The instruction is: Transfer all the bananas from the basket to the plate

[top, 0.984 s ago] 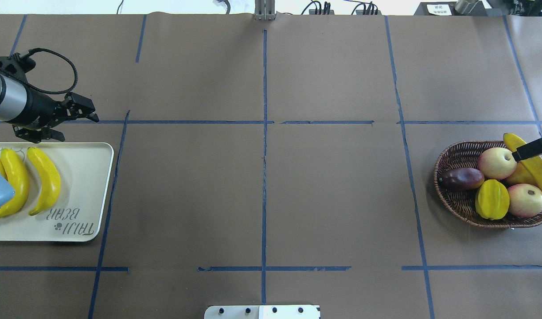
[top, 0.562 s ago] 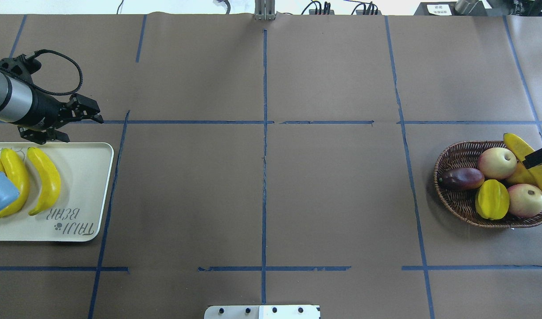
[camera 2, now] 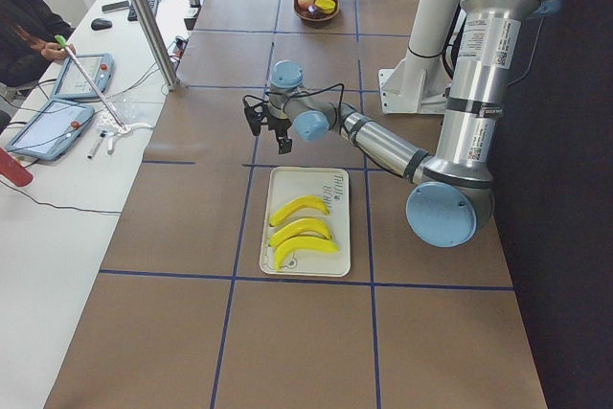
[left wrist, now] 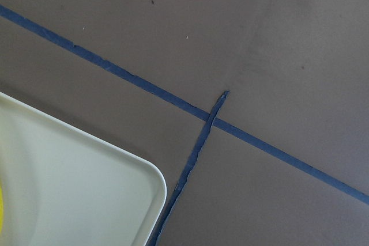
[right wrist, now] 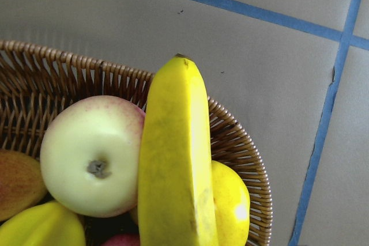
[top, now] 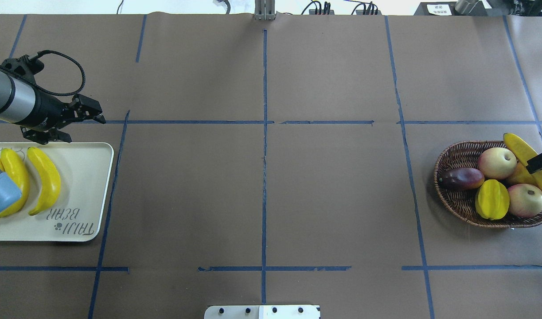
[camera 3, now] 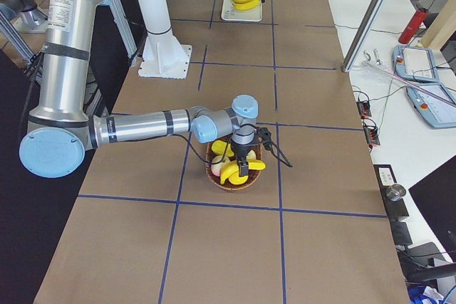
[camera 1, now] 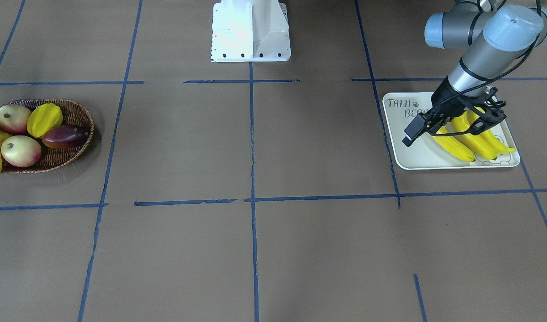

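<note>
Right claw (top: 541, 160) slid rightward over banana (top: 521, 148) in basket (top: 457, 155); cannot tell its opening.

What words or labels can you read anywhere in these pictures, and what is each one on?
"TAIJI BEAR": on the plate, upside down in the overhead view, a paw mark beside it.
White label on the dark box at the table's far edge: too small to read.
Sticker on the left arm: too blurred to read.

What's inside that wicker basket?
One banana, two apples, a starfruit, a dark purple fruit, and a round yellow fruit partly under the banana. Anything beneath them in the basket is covered.
</note>
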`<state>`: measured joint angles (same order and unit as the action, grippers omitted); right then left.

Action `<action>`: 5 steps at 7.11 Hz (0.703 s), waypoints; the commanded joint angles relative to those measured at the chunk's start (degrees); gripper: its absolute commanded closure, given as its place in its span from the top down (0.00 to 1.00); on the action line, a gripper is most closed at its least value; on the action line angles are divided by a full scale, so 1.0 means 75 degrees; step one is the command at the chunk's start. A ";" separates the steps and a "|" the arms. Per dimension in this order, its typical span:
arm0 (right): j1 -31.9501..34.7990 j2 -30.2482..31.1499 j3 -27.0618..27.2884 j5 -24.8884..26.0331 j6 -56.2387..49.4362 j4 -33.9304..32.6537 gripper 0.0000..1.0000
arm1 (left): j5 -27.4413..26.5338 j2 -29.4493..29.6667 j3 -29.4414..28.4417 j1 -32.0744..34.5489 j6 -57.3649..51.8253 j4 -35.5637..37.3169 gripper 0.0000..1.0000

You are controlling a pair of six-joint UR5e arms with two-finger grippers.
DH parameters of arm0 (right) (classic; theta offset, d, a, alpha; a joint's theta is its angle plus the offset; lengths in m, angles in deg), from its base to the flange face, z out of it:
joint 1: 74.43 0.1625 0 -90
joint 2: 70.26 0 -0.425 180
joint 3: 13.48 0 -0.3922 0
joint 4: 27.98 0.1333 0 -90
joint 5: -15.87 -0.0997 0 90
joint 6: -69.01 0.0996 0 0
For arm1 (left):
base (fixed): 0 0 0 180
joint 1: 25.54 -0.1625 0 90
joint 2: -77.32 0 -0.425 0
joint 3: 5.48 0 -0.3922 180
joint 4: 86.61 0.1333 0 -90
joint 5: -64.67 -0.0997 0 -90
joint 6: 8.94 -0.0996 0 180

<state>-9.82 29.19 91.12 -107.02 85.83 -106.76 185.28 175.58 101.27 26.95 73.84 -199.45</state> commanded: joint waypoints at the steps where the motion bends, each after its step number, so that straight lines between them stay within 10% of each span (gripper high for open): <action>1: -0.0038 -0.0006 -0.0048 -0.0032 -0.0005 -0.0007 1.00 | -0.0016 0.0024 0.0017 -0.0003 -0.0009 -0.0001 1.00; 5: -0.0190 -0.0006 -0.0049 -0.0067 -0.0005 -0.0030 0.93 | -0.0004 0.0036 0.0029 0.0009 -0.0009 0.0010 1.00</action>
<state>-11.14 29.11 90.76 -107.46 85.80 -106.96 185.23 175.84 101.45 26.94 73.77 -199.43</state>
